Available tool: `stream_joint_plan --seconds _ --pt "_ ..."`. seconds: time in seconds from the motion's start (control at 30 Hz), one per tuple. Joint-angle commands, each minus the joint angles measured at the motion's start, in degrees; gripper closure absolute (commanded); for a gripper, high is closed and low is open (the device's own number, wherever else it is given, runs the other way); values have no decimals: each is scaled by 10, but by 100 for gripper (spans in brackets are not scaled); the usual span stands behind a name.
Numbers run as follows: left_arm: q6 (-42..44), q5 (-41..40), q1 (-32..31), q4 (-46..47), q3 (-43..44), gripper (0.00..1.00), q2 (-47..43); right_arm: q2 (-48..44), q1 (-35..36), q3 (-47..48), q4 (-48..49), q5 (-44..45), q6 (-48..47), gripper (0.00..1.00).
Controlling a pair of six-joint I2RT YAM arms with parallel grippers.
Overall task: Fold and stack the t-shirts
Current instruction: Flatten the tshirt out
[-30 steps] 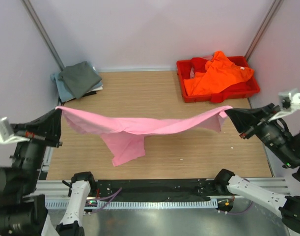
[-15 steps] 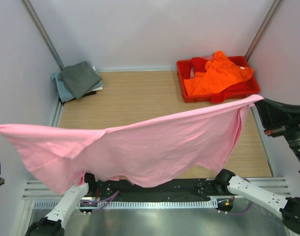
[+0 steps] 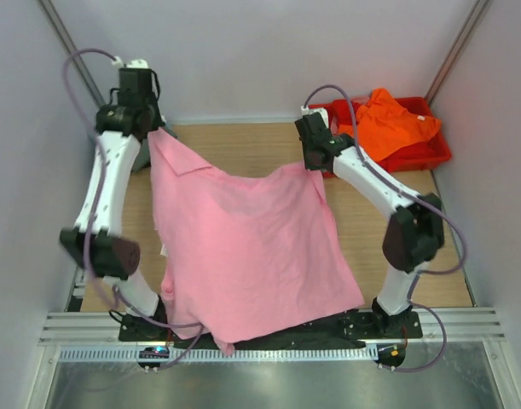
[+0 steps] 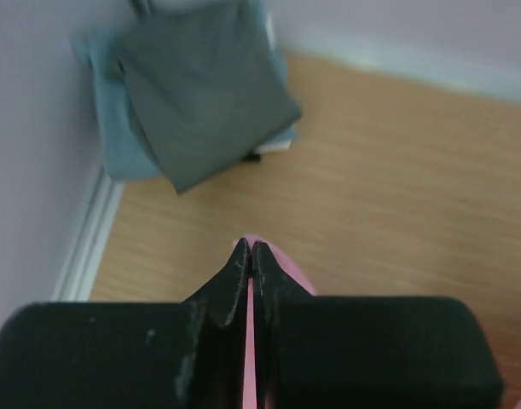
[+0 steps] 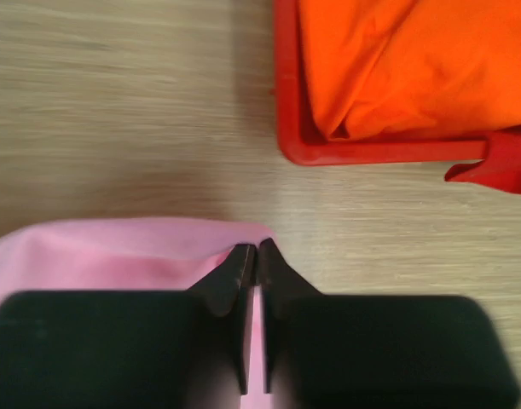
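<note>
red tray [image 3: 437,156] holds the orange shirt [image 3: 388,128]. left gripper [image 4: 250,251] and right gripper [image 5: 251,254] pinch the pink shirt [image 3: 251,247] tight; grey shirt [image 4: 200,94] lies beyond.

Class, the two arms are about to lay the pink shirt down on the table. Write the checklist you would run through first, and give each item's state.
1. Left gripper shut on a far corner of the pink shirt: ok.
2. Right gripper shut on the other far corner: ok.
3. Whole shirt over the table: not ok, its near end hangs over the front edge.
4. Grey shirt apart from the pink one: ok.
5. Red tray with the orange shirt apart from the pink one: ok.
6. Sleeves flat: cannot tell.
</note>
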Motion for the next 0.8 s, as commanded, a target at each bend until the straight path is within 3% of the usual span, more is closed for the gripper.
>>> stream_joint_plan --seconds 0.0,0.03,0.07,0.1,0.13,0.2,0.23,0.27,0.3,0.33,0.57,0.63,0.77 --pt "-48 9 62 -108 44 100 161 84 -76 113 -51 -75 56 83" --pt "-53 17 66 -138 138 100 217 120 -82 149 -73 -82 56 47" --pt "-54 26 67 -171 192 100 306 144 -87 184 -96 -86 55 36" --pt "-58 40 66 -229 241 93 350 174 -86 232 -124 -91 49 30" --pt "-61 43 65 -250 315 76 376 176 -86 242 -128 -101 48 21" --pt "-61 44 57 -253 325 53 387 149 -86 229 -110 -129 46 13" --pt "-60 43 50 -236 276 40 370 137 -86 219 -103 -136 47 10" --pt "-60 43 46 -210 237 35 310 121 -86 209 -93 -143 45 9" --pt "-61 45 44 -159 196 17 281 107 -86 197 -89 -147 46 8" --pt "-65 58 42 -137 126 8 248 78 -86 173 -85 -158 48 7" --pt "-100 88 8 -77 -117 8 48 -13 -73 58 -34 -234 62 7" --pt "-118 102 -13 -33 -229 9 -15 -13 -61 41 -27 -243 60 7" --pt "-170 164 -24 51 -369 12 -58 32 -4 69 -21 -279 58 7"
